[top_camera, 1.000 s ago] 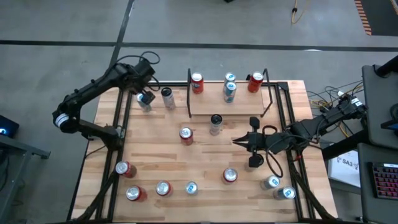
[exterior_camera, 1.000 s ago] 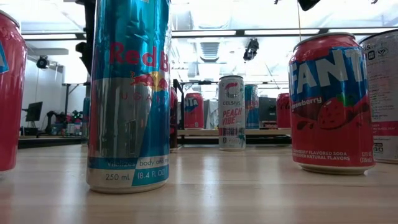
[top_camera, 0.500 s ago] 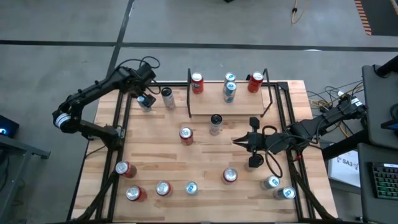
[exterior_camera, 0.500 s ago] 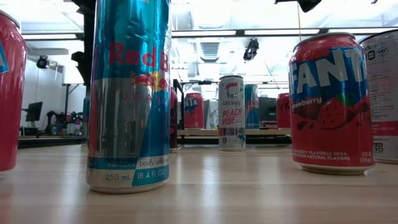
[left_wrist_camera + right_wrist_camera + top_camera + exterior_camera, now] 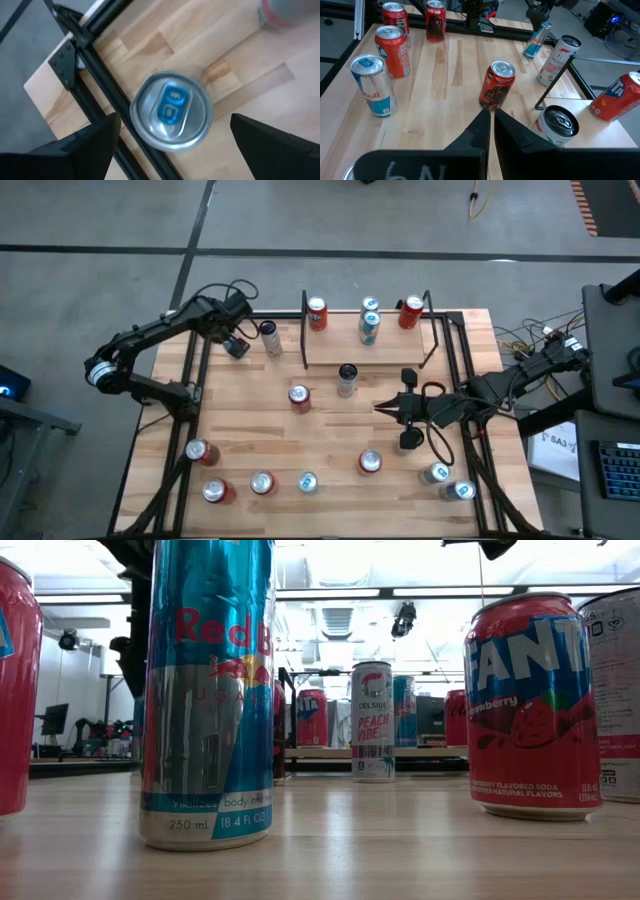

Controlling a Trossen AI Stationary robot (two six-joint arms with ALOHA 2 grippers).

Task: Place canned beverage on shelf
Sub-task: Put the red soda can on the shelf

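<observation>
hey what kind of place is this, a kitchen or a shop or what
Most likely a robotics lab or workshop, not a kitchen. A butcher-block table in a black metal frame stands on bare concrete floor, loose cables trail beside it, and the low view shows industrial ceiling lights and equipment behind.

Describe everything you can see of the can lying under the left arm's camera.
The can stands upright on the wooden tabletop near its far left corner, close beside the black frame rail. Its silver lid carries a blue pull tab. The left gripper hovers above it with jaws open on either side, not touching.
</observation>
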